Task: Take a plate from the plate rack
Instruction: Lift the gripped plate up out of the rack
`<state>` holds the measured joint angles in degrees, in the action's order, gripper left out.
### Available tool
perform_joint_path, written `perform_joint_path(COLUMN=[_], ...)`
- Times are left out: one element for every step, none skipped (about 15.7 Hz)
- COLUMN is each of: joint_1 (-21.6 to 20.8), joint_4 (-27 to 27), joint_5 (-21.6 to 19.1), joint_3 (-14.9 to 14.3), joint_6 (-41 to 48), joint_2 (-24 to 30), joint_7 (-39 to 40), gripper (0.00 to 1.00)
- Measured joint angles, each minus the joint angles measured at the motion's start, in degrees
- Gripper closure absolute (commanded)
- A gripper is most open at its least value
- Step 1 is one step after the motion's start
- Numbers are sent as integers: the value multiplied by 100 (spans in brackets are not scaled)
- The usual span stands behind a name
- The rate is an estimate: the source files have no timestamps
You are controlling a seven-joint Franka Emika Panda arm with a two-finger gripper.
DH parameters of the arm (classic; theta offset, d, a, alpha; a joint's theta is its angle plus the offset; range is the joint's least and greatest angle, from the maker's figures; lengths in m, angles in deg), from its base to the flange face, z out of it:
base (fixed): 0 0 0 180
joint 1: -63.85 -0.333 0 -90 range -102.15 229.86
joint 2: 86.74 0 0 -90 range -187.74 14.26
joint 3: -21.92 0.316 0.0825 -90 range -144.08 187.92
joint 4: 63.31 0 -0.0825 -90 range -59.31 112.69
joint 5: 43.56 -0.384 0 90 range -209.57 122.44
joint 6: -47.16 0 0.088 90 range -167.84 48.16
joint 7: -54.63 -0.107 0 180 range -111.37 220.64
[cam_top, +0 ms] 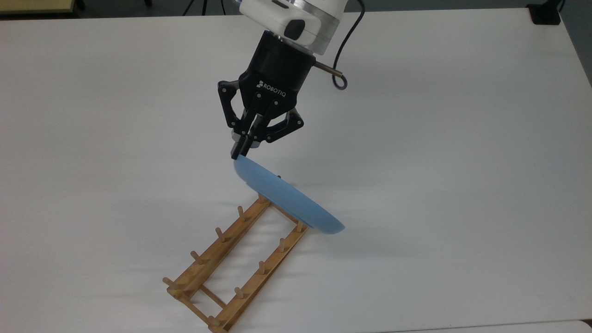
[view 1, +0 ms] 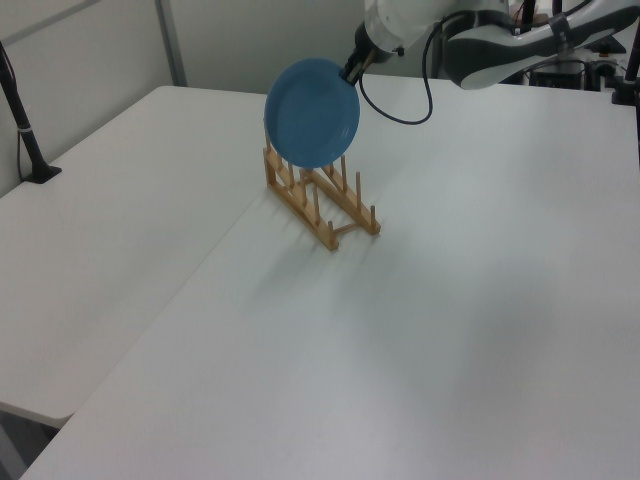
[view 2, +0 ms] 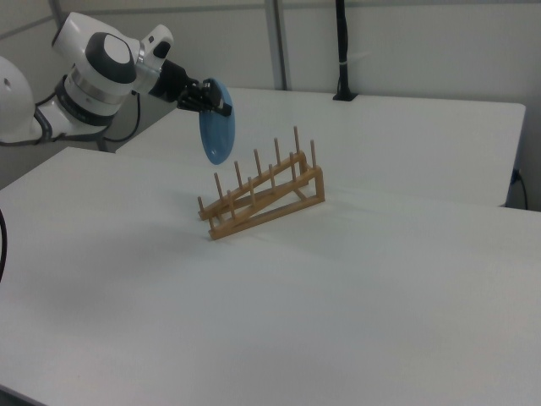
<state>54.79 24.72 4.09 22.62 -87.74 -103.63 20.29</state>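
rack (cam_top: 236,259): nearest thing to you in the top view, sitting flat on the white table (cam_top: 462,138) with its slots empty, so use it as your landmark.
plate (cam_top: 289,196): just above the rack's far end, hanging on edge and tilted. In the right view it's clear of the pegs, lower rim a bit above them.
gripper (cam_top: 240,151): up past the rack's far end, fingers pinched tight on the plate's top rim, nothing else in them.
done so far: looks to me like you've got the grab and the lift-out sorted.
left to do: probably just set it into a rack slot and let go. Watch that rim-only pinch, it could swing.
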Motion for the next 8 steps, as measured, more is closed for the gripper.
perform_joint_path(joint_1=[1, 7, 29, 65, 98, 131, 152, 163], joint_4=[0, 3, 10, 28, 56, 84, 88, 84], joint_5=[-283, -604, -988, -1440, -1907, -2413, -2873, -3331], joint_3=[-1, -5, -9, -13, -23, -34, -54, -82], joint_6=[0, 0, 0, 1, 15, 104, 297, 562], joint_2=[6, 4, 2, -1, -2, -3, -1, 6], joint_7=[3, 15, 70, 230, 454, 747, 1070, 1440], gripper=[100, 100, 100, 100, 100, 100, 100, 100])
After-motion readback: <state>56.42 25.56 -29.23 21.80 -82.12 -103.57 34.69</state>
